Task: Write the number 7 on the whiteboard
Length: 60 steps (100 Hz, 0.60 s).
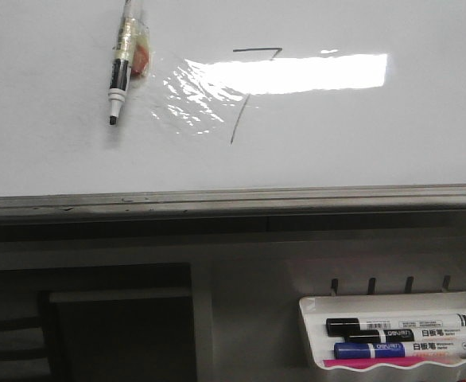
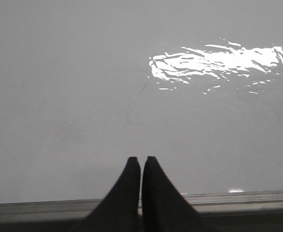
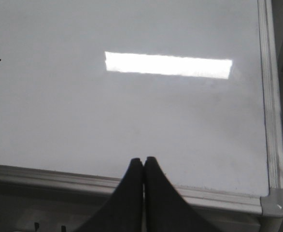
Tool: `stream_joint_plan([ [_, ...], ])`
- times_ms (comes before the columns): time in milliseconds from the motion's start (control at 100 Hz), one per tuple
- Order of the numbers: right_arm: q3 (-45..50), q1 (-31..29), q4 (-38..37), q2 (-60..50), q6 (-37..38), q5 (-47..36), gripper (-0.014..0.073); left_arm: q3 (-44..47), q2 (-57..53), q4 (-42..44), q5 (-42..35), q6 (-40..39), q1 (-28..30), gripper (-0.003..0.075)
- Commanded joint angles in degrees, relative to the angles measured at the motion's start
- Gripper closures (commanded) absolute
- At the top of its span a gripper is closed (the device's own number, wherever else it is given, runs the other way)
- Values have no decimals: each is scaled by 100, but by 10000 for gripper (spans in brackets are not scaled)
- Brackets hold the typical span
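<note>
On the large glossy white whiteboard (image 1: 58, 151) the number 7 (image 1: 249, 87), drawn in thin dark strokes, sits a little right of the board's middle: a short bar at the far end and a long stem slanting down toward the near edge, crossing the bright rectangular glare. To its left lies a black-tipped white marker (image 1: 122, 72) wrapped in clear tape with something orange stuck to it, tip pointing toward the near edge, resting on the board well apart from the digit.

Both arms hang near the grey metal edge strip (image 1: 233, 199). The left gripper (image 2: 141, 162) has its dark fingers pressed together with nothing between them; the right gripper (image 3: 144, 162) is likewise clenched and empty, close to the board's near right corner. Below, at the near right, a small white plastic tray (image 1: 308, 334) holds spare black and blue markers.

I'd judge the writing finished and the marker already set down. What remains is to draw both arms clear without brushing the fresh ink, lifting away first, then moving off, keeping wide of the slanted stem.
</note>
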Motion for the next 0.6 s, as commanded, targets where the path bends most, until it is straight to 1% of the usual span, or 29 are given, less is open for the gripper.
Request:
stream_joint_plan([
  [0,197,-38,-97,-185,21,-591,665,216,-174,-48,-405,-61,-25,741],
  [40,182,-38,-97,-357,21,-137,665,216,-174,-48,-405,-61,-25,741],
  [130,182,-38,-139,-344,-71,50,665,216,-174,-48,-405,-61,-25,741],
  [590,182,-38,-139,-344,-71,50,665,216,-174,-48,-405,-61,-25,741],
])
